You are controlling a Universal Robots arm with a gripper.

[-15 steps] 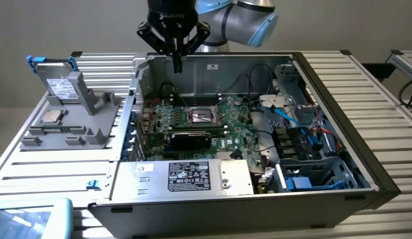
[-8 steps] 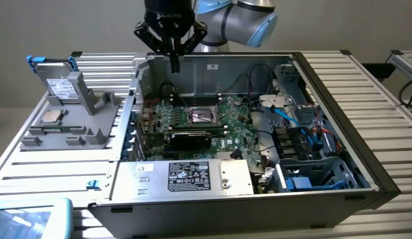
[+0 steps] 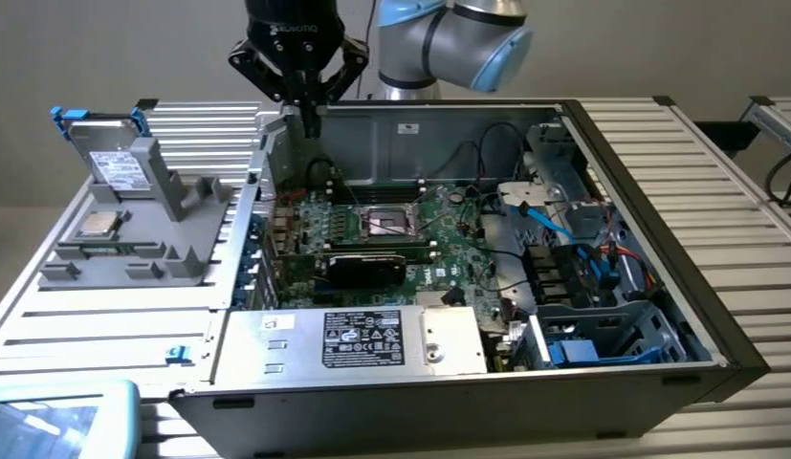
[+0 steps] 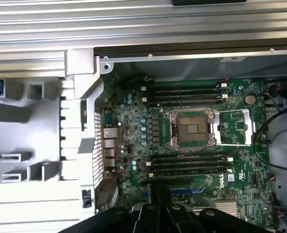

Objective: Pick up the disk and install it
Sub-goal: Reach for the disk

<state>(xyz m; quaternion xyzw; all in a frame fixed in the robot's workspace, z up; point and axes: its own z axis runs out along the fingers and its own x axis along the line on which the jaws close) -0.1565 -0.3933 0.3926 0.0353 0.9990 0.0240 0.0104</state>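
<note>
The pick has not begun. The hand (image 3: pixel 310 120) hangs shut and empty above the open computer case (image 3: pixel 472 124), well apart from the disk (image 3: pixel 116 164). The disk stands in the grey holder (image 3: pixel 153 239) on the bench (image 3: pixel 89 325), at the exterior view's left. Its long axis is near upright and leaning back, label outward, blue tabs uppermost. Grasping it likely calls for opened fingers at that top end.

The disk (image 3: pixel 116 164) was a flat rectangular silver-grey drive with a white label, framed by a bright blue carrier whose tabs projected at its upper end. It stood on end in the grey holder (image 3: pixel 178 206), at the exterior view's left, outside the computer case (image 3: pixel 369 129).
</note>
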